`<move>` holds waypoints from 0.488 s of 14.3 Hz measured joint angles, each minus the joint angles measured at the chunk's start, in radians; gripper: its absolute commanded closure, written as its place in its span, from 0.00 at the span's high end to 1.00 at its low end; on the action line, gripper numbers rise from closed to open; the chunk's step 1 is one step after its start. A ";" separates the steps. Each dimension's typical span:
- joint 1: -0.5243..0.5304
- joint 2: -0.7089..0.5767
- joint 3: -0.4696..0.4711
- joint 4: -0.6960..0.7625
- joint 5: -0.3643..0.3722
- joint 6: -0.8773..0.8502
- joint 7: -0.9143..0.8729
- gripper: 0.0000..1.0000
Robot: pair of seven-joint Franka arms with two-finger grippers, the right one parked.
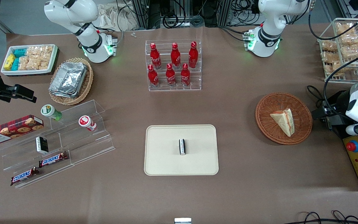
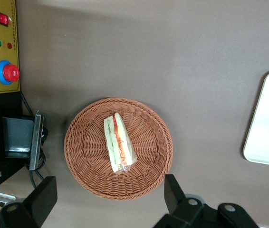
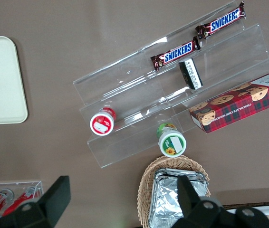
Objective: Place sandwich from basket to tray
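Table (image 1: pixel 244 193) held everything, brown and wide. Tray (image 1: pixel 166 161) lay on it near the basket (image 1: pixel 266 124), toward the parked arm's end, carrying one small dark packet (image 1: pixel 182 146). Basket was round, reddish wicker, well apart from the tray. Sandwich (image 2: pixel 119 142) rested inside the basket, wrapped, filling edge showing. Gripper (image 2: pixel 108 199) hung high above the basket, fingers spread wide with nothing between them. By my judgement the reach was in hand, the pick not yet made: next the gripper would need to descend, straddle the wedge and close.
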 measured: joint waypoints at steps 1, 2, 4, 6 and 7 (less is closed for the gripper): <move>0.000 0.000 0.000 0.001 0.000 -0.003 0.003 1.00; 0.000 0.000 0.000 0.002 0.000 -0.012 -0.010 1.00; 0.000 0.000 0.000 0.002 0.000 -0.026 -0.096 1.00; -0.001 0.000 -0.001 0.002 0.000 -0.027 -0.155 1.00; -0.001 0.000 -0.002 0.002 0.000 -0.028 -0.165 1.00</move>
